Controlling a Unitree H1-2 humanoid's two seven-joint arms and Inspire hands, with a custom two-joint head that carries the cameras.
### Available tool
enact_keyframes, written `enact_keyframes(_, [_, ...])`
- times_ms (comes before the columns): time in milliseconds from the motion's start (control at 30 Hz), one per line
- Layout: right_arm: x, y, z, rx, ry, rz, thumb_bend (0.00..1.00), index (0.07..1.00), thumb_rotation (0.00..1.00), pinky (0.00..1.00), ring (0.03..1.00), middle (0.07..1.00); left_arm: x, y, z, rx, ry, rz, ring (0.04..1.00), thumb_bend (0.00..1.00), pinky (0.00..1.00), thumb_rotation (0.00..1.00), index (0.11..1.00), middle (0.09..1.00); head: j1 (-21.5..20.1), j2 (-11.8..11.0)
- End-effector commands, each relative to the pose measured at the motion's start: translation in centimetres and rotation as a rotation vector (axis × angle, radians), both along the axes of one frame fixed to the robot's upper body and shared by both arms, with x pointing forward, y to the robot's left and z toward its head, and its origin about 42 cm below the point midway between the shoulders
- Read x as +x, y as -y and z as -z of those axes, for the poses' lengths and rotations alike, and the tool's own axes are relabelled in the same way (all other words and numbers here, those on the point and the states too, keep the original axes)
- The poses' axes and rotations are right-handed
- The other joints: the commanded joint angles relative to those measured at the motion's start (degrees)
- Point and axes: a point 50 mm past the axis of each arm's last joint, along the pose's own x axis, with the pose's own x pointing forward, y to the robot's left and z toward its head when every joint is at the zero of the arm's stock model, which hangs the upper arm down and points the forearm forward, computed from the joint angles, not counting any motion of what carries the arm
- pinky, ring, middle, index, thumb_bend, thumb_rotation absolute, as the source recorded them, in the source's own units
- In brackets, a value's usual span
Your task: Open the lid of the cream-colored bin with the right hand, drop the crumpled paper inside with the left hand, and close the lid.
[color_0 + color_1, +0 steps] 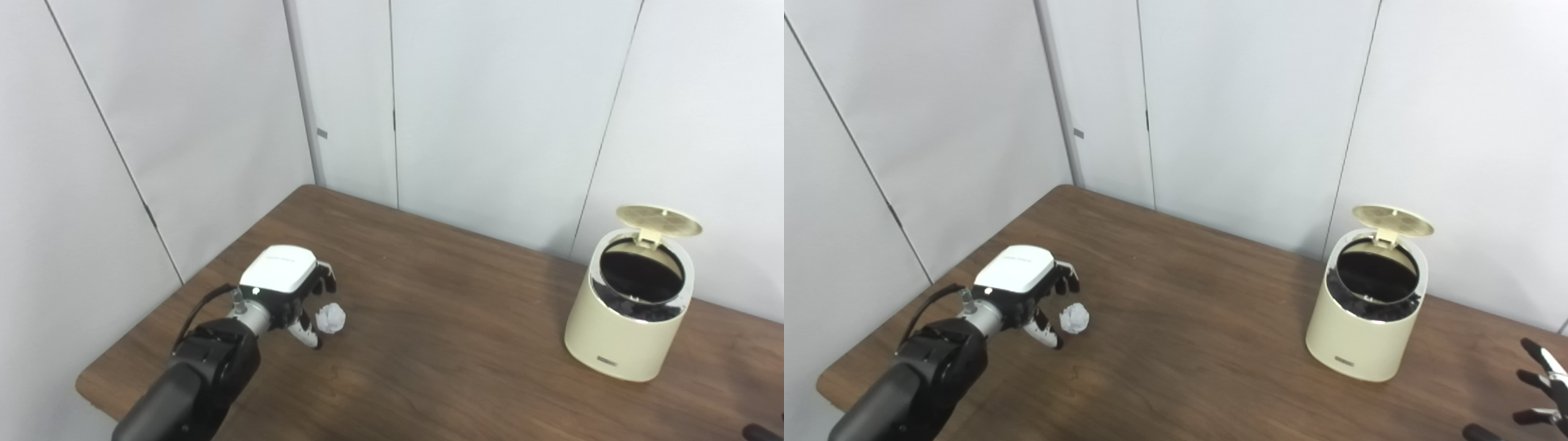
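At the far left the left hand [288,291] sits low over the brown surface [441,343], its fingers [309,334] spread apart and curved around the near side of the crumpled paper [331,318], which lies on the wood just beside them; whether any fingertip touches it cannot be told, but the ball is not lifted, so the grasp looks not yet made. Between paper and bin the wood is bare, and nothing appears to stand in the way of a carry across. To the right, near the back wall panels [502,122], the cream-colored bin [618,331] stands upright with its lid [658,220] tipped up on its rear hinge and the dark liner inside exposed, so the opening step seems done. At the far right corner the right hand [1540,392] is only partly in view, fingers splayed and holding nothing, well apart from the bin. Left to do, by this reading: grip the paper, drop it in, shut the lid.
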Motion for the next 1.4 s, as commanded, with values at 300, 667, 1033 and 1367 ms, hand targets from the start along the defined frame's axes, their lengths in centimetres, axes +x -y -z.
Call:
enact_keyframes(300, [-0.1, 0.0, -1.7, 0.017, 0.059, -0.005, 0.96, 0.938, 0.64, 0.39, 0.862, 0.967, 1.5, -0.5, 0.1, 0.097, 0.054, 0.025, 0.568, 0.88, 0.48, 0.09, 0.633, 0.640, -0.09, 0.40])
enact_keyframes(667, [-0.6, 0.1, -1.6, 0.005, 0.045, 0.004, 0.96, 0.955, 0.67, 0.06, 0.886, 0.979, 1.5, -1.1, 1.0, 0.107, 0.052, 0.016, 0.516, 0.86, 0.42, 0.08, 0.630, 0.587, -0.23, 1.09])
enact_keyframes(1033, [-1.2, 0.2, -1.6, 0.001, 0.039, 0.009, 0.92, 0.946, 0.64, 0.21, 0.860, 0.981, 1.6, -1.4, 2.3, 0.078, 0.039, 0.025, 0.478, 0.59, 0.38, 0.01, 0.538, 0.476, -0.56, 1.73])
enact_keyframes(1367, [-1.4, 0.6, -1.6, 0.000, 0.052, 0.004, 0.92, 0.955, 0.67, 0.00, 0.888, 0.982, 2.1, -1.5, 4.3, 0.085, 0.024, 0.062, 0.276, 0.53, 0.19, 0.00, 0.487, 0.471, -0.67, 2.16])
